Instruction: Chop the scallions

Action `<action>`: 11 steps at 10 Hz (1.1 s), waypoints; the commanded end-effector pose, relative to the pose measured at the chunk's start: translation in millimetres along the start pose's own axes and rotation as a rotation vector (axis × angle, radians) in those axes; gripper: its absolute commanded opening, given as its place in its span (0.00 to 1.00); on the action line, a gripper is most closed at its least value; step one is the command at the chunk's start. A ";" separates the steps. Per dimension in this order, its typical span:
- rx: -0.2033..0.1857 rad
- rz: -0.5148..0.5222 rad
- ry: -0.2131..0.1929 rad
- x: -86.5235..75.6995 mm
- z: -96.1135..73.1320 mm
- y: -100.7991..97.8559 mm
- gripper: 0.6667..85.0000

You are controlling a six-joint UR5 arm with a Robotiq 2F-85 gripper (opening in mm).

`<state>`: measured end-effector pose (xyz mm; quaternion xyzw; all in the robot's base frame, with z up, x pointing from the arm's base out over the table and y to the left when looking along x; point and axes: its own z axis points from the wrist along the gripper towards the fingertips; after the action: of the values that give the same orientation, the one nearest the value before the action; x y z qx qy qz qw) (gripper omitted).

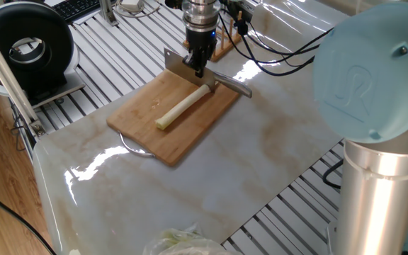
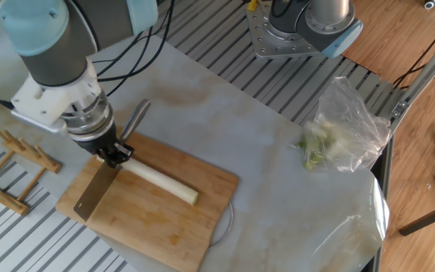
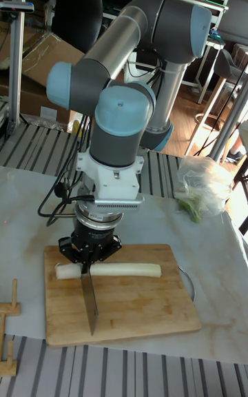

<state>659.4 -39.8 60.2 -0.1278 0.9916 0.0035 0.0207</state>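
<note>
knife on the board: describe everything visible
The knife is a cleaver type: broad rectangular grey metal blade, silvery metal handle. It is held in the gripper, jaws shut near where blade meets handle. The blade stands on edge, crossing the white end of the scallion on the wooden cutting board. The handle sticks out past the board's edge.
</note>
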 end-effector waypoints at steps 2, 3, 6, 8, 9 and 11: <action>0.030 0.004 -0.027 -7.5 -1.7 2.4 0.01; 0.030 0.016 -0.048 -17.2 6.5 7.2 0.01; -0.025 0.018 -0.030 -16.9 0.1 22.1 0.01; -0.084 0.034 -0.008 -12.8 -17.0 39.4 0.01; -0.134 0.041 -0.022 -14.7 -12.4 46.8 0.01; -0.115 0.055 -0.029 -18.6 -6.5 47.7 0.01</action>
<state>664.1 -0.9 66.9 -0.1122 0.9925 0.0411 0.0260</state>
